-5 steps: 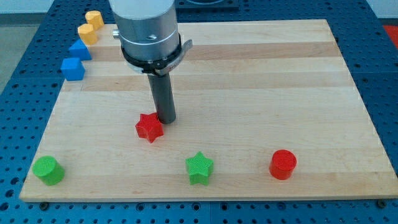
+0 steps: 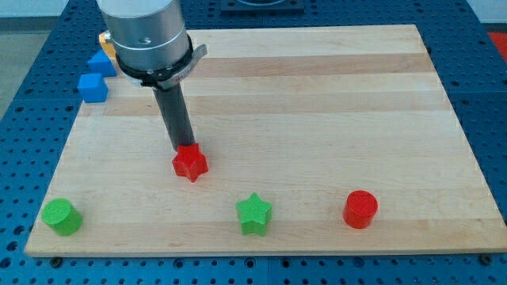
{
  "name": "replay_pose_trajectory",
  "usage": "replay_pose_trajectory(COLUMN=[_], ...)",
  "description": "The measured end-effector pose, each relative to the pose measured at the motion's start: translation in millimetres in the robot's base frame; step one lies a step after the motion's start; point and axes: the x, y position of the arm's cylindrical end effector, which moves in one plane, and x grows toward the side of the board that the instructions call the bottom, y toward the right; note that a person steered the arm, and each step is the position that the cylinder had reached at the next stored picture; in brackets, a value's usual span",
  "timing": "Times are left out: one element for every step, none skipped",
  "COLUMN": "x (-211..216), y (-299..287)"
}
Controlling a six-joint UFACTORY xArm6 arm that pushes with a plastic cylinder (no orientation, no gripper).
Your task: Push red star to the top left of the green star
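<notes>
**A:** Where does the rod stand right now?

**B:** My tip (image 2: 183,148) sits at the red star (image 2: 190,163), touching or nearly touching its upper edge, slightly toward the view's left. There are no jaws on this arm, so nothing is apart or clamped; the rod can only shove.

**A:** And the red star itself?

**B:** It lies on the wooden worktop (image 2: 317,103), above and to the view's left of the green star (image 2: 254,214), with a clear gap between the two. I'd judge that it is already roughly in the wanted quarter, so only a small correction seems left, if any.

**A:** Why approach from that side?

**B:** A rod pushes a block away from itself. From the upper-left edge, a push would send the red star down and toward the view's right, nearer the green star. My guess is that this would tighten the placement, but too long a stroke could carry it past, or knock the green star.

**A:** Anything else nearby?

**B:** A red cylinder (image 2: 360,209) sits to the view's right of the green star, a green cylinder (image 2: 61,216) near the bottom left corner, two blue blocks (image 2: 93,86) at the top left, and a yellow block (image 2: 104,37) peeks from behind the arm. All are well apart from the red star.
</notes>
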Motion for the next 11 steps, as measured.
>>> replay_pose_trajectory(x=[2, 2, 2, 2, 7, 8, 8, 8, 8, 8, 15], y=[1, 7, 19, 17, 14, 15, 18, 25, 34, 36, 36])
